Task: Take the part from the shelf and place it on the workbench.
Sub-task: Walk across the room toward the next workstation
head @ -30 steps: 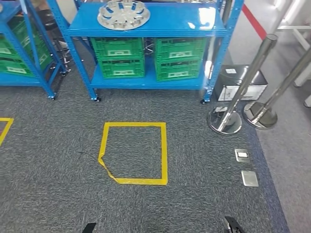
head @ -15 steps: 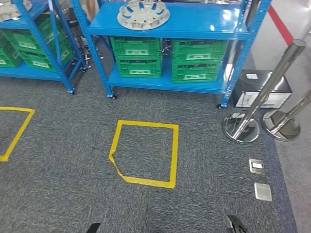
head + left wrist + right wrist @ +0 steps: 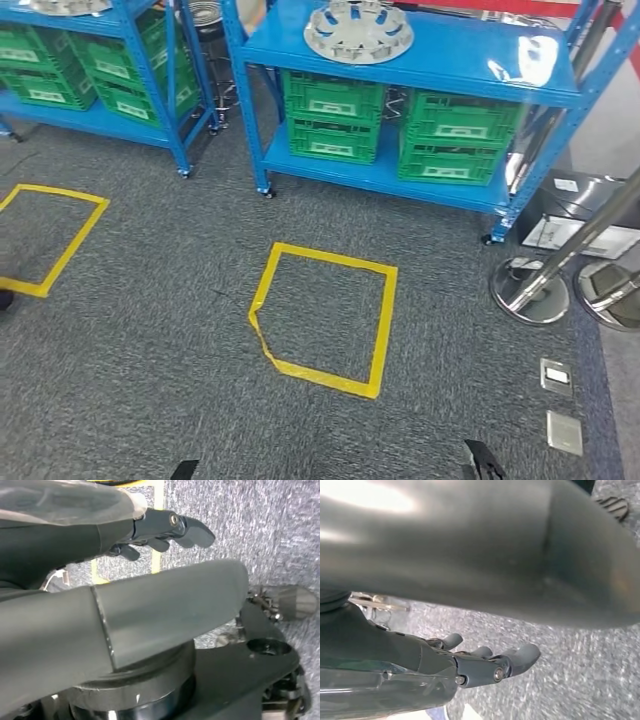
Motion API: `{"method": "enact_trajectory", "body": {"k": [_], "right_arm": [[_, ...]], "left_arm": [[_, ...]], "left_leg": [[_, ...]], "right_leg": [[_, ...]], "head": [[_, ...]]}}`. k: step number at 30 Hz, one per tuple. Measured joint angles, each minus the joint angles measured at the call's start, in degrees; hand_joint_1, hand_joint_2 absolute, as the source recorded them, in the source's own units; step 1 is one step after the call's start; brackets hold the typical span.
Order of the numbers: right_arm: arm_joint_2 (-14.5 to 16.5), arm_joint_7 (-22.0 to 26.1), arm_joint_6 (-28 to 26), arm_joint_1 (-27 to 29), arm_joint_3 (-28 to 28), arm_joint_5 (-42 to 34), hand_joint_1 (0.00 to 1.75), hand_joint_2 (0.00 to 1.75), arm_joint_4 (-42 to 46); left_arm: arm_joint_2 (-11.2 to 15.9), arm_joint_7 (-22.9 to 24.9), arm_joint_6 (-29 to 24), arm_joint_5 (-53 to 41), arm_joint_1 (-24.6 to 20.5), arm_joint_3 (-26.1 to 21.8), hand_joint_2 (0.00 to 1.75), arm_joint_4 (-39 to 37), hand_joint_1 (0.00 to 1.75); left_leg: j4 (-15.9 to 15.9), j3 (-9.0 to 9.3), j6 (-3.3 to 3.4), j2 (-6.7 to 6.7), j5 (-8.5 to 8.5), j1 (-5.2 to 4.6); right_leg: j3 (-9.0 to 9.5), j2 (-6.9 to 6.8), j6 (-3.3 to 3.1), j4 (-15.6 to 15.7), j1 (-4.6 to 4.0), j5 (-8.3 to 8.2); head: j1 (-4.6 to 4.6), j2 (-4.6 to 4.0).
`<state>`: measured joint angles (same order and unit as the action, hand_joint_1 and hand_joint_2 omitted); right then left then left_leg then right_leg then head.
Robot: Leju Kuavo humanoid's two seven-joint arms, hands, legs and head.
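We see open grey carpet (image 3: 151,350) across the lower frame, around the yellow tape square (image 3: 324,315). At right, chrome stanchions (image 3: 562,265) and a black box (image 3: 581,210) crowd the blue shelf (image 3: 423,55) corner.

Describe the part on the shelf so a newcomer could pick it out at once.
Start at the blue shelf rack straight ahead, behind the yellow tape square on the grey carpet. On its top shelf, towards the left end, lies the part: a round, silver wheel cover with slotted openings, lying flat. Everything below it on that rack is a green crate, so it is that rack's one round silver thing.
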<state>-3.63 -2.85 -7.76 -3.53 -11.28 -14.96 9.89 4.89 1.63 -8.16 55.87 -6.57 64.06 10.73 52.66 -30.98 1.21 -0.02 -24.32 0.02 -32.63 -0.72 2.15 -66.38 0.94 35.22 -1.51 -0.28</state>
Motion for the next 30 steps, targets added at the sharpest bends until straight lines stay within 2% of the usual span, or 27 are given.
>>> {"method": "enact_trajectory", "body": {"k": [1, 2, 3, 4, 5, 6, 7, 8, 9, 12, 13, 14, 16, 17, 18, 19, 21, 22, 23, 27, 28, 29, 30], "right_arm": [[-0.04, 0.1, -0.07, 0.1, -0.02, -0.04, 0.0, 0.0, -0.01], [-0.07, 0.21, -0.08, 0.21, -0.04, -0.04, 0.0, 0.0, -0.02], [-0.07, 0.32, -0.08, 0.3, -0.08, -0.04, 0.0, 0.0, -0.02], [-0.07, 0.44, -0.07, 0.34, -0.1, -0.06, 0.0, 0.0, -0.02], [-0.08, 0.54, -0.06, 0.35, -0.12, -0.08, 0.0, 0.0, -0.03], [-0.09, 0.6, -0.05, 0.32, -0.13, -0.1, 0.0, 0.0, -0.03], [-0.1, 0.65, -0.05, 0.29, -0.14, -0.13, 0.0, 0.0, -0.02], [-0.1, 0.67, -0.04, 0.27, -0.14, -0.14, 0.0, 0.0, -0.02], [-0.11, 0.67, -0.03, 0.26, -0.15, -0.14, 0.0, 0.0, -0.02], [-0.11, 0.69, 0.02, 0.26, -0.15, -0.15, 0.0, 0.0, -0.01], [-0.11, 0.73, 0.04, 0.24, -0.15, -0.15, 0.0, 0.0, 0.01], [-0.11, 0.77, 0.06, 0.23, -0.16, -0.15, 0.0, 0.0, 0.03], [-0.11, 0.86, 0.1, 0.23, -0.17, -0.15, 0.0, 0.0, 0.02], [-0.11, 0.9, 0.13, 0.24, -0.17, -0.15, 0.0, 0.0, 0.02], [-0.11, 0.93, 0.17, 0.24, -0.17, -0.15, 0.0, 0.0, 0.01], [-0.11, 0.97, 0.24, 0.25, -0.17, -0.14, 0.0, 0.0, 0.01], [-0.11, 1.05, 0.4, 0.23, -0.19, -0.13, 0.0, 0.0, 0.01], [-0.11, 1.11, 0.46, 0.2, -0.2, -0.11, 0.0, 0.0, 0.02], [-0.11, 1.19, 0.48, 0.18, -0.21, -0.09, 0.0, 0.0, 0.03], [-0.09, 1.55, 0.5, 0.11, -0.28, -0.04, 0.0, 0.0, 0.08], [-0.09, 1.64, 0.52, 0.07, -0.34, -0.04, 0.0, 0.0, 0.09], [-0.09, 1.7, 0.53, 0.06, -0.42, -0.04, 0.0, 0.0, 0.1], [-0.1, 1.73, 0.52, 0.08, -0.48, -0.04, 0.0, 0.0, 0.1]], "left_arm": [[0.01, 0.04, -0.04, 0.02, -0.03, 0.0, 0.0, 0.0, 0.0], [0.01, 0.11, -0.05, 0.05, -0.03, 0.0, 0.0, 0.0, 0.0], [0.0, 0.17, -0.09, 0.08, -0.01, 0.0, 0.0, 0.0, 0.0], [-0.01, 0.22, -0.15, 0.1, 0.02, 0.0, 0.0, 0.0, 0.0], [-0.03, 0.25, -0.21, 0.11, 0.06, 0.0, 0.0, 0.0, 0.0], [-0.04, 0.25, -0.29, 0.11, 0.08, 0.0, 0.0, 0.0, 0.0], [-0.05, 0.25, -0.34, 0.11, 0.05, 0.0, 0.0, 0.0, 0.0], [-0.05, 0.25, -0.38, 0.11, 0.04, 0.0, 0.0, 0.0, 0.0], [-0.04, 0.24, -0.4, 0.11, 0.03, 0.0, 0.0, 0.0, 0.0], [0.04, 0.12, -0.41, 0.11, 0.09, 0.01, 0.0, 0.0, 0.0], [0.04, 0.06, -0.41, 0.11, 0.05, 0.01, 0.0, 0.0, 0.0], [0.03, 0.01, -0.4, 0.11, 0.0, 0.02, 0.0, 0.0, 0.0], [-0.08, -0.04, -0.34, 0.11, -0.05, 0.02, 0.0, 0.0, 0.0], [-0.11, -0.04, -0.3, 0.11, 0.03, 0.02, 0.0, 0.0, 0.0], [-0.11, -0.04, -0.25, 0.12, 0.13, 0.02, 0.0, 0.0, 0.0], [-0.09, -0.03, -0.22, 0.12, 0.21, 0.02, 0.0, 0.0, 0.0], [-0.01, -0.01, -0.18, 0.11, 0.31, 0.02, 0.0, 0.0, 0.0], [0.05, 0.04, -0.17, 0.11, 0.28, 0.02, 0.0, 0.0, 0.0], [0.09, 0.09, -0.16, 0.11, 0.24, 0.02, 0.0, 0.0, 0.0], [0.1, 0.25, -0.15, 0.11, 0.17, 0.02, 0.0, 0.0, 0.0], [0.1, 0.26, -0.16, 0.11, 0.2, 0.02, 0.0, 0.0, 0.0], [0.1, 0.27, -0.18, 0.11, 0.2, 0.02, 0.0, 0.0, 0.0], [0.1, 0.27, -0.2, 0.11, 0.16, 0.02, 0.0, 0.0, 0.0]], "left_leg": [[0.02, 0.1, 0.12, -0.32, -0.16, -0.05], [0.05, 0.26, 0.18, -0.67, -0.36, -0.09], [0.09, 0.51, 0.17, -1.02, -0.68, -0.1], [0.16, 0.88, 0.11, -1.32, -1.09, -0.11], [0.27, 1.25, -0.03, -1.54, -1.52, -0.11], [0.53, 1.55, -0.25, -1.71, -2.05, -0.23], [0.76, 1.76, -0.48, -1.85, -2.51, -0.33], [0.97, 1.84, -0.74, -1.94, -2.77, -0.39], [1.07, 1.91, -0.99, -2.03, -2.92, -0.42], [2.07, 1.64, -1.76, -1.85, -3.49, -0.22], [4.21, 0.58, -2.07, -1.6, -4.47, -0.2], [7.78, -1.38, -2.36, -1.3, -5.89, -0.14], [16.4, -6.8, -2.75, -0.86, -8.08, 0.03], [19.05, -9.01, -2.79, -0.72, -7.95, 0.12], [19.37, -10.15, -2.73, -0.61, -6.65, 0.17], [17.33, -10.17, -2.57, -0.54, -4.27, 0.19], [9.38, -8.02, -2.04, -0.38, 1.43, 0.0], [5.86, -6.83, -1.71, -0.29, 3.0, -0.17], [3.83, -6.05, -1.4, -0.21, 3.54, -0.34], [2.28, -4.88, -0.23, -0.37, 2.25, -0.3], [1.81, -4.37, 0.04, -0.4, 2.13, -0.19], [1.44, -3.83, 0.3, -0.41, 1.96, -0.13], [1.29, -3.42, 0.54, -0.41, 1.74, -0.18]], "right_leg": [[-1.98, 0.33, 0.05, -3.65, 0.0, 1.08], [-3.18, 0.45, 0.08, -5.47, 0.01, 1.01], [-3.33, 0.49, 0.06, -5.01, 0.02, -0.31], [-2.39, 0.52, 0.0, -2.27, 0.04, -2.63], [-0.74, 0.61, -0.1, 1.82, 0.06, -5.21], [0.96, 0.74, -0.24, 5.88, 0.03, -6.83], [2.25, 0.86, -0.46, 8.84, 0.01, -7.65], [2.96, 0.95, -0.7, 10.42, -0.05, -7.71], [3.17, 0.98, -0.96, 10.86, -0.17, -7.27], [3.74, 0.89, -1.82, 11.32, -0.16, -7.5], [4.13, 0.79, -2.04, 11.65, -0.02, -7.58], [4.58, 0.68, -2.19, 11.95, 0.1, -7.5], [5.29, 0.44, -2.39, 12.17, 0.11, -6.97], [5.79, 0.4, -2.44, 12.2, 0.11, -6.54], [6.41, 0.41, -2.43, 12.21, 0.13, -6.03], [7.19, 0.46, -2.38, 12.22, 0.17, -5.45], [8.51, 0.54, -2.05, 12.28, 0.15, -4.15], [8.88, 0.56, -1.77, 12.29, 0.05, -3.52], [9.08, 0.55, -1.46, 12.43, -0.06, -3.03], [9.83, 0.34, -0.33, 12.67, -0.05, -1.53], [9.18, 0.37, -0.16, 10.82, -0.01, -0.41], [7.72, 0.45, -0.03, 7.58, 0.02, 1.17], [5.43, 0.52, 0.06, 3.25, 0.0, 2.88]], "head": [[0.17, 0.0], [0.27, 0.0], [0.33, 0.0], [0.41, 0.0], [0.5, 0.0], [0.55, 0.0], [0.58, 0.0], [0.57, 0.0], [0.54, 0.0], [0.47, 0.0], [0.25, 0.0], [0.01, 0.0], [-0.45, 0.0], [-0.49, 0.0], [-0.54, 0.0], [-0.64, 0.0], [-0.88, 0.0], [-1.02, 0.0], [-1.06, 0.0], [-0.49, 0.0], [-0.35, 0.0], [-0.18, 0.0], [-0.03, 0.0]]}}
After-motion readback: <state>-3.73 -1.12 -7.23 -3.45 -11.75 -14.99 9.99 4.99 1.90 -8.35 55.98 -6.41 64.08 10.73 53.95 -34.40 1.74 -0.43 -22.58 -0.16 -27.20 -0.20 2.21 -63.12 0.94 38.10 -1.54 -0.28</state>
